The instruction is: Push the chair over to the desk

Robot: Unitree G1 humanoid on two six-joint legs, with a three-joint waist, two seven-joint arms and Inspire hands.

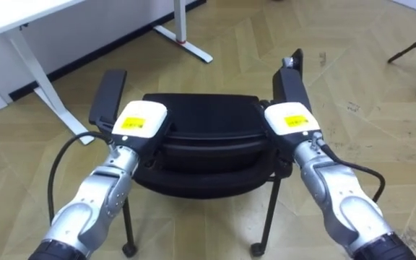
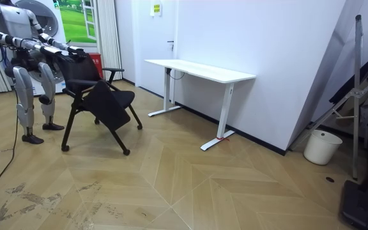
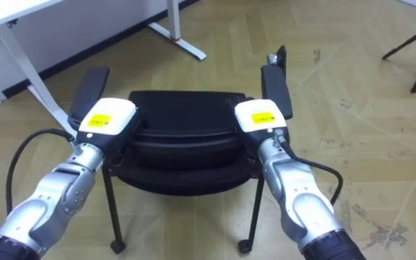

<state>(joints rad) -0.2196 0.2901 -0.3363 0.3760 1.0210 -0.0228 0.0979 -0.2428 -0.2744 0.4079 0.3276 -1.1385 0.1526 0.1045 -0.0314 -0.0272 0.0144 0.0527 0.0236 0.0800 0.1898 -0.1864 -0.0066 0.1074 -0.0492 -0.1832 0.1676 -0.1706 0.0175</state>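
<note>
Here, left robot hand [image 1: 141,123] and right robot hand [image 1: 289,119] atop chair [image 1: 208,119] backrest, grip cannot be told.

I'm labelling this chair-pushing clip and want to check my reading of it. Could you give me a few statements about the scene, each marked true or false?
1. The left hand and right hand both sit at the backrest top of the chair. True.
2. The chair is tucked under the white desk. False: it stands apart from the desk, on open floor.
3. The chair is black and has armrests. True.
4. A white bucket stands on the desk. False: it stands on the floor by the wall.
</note>
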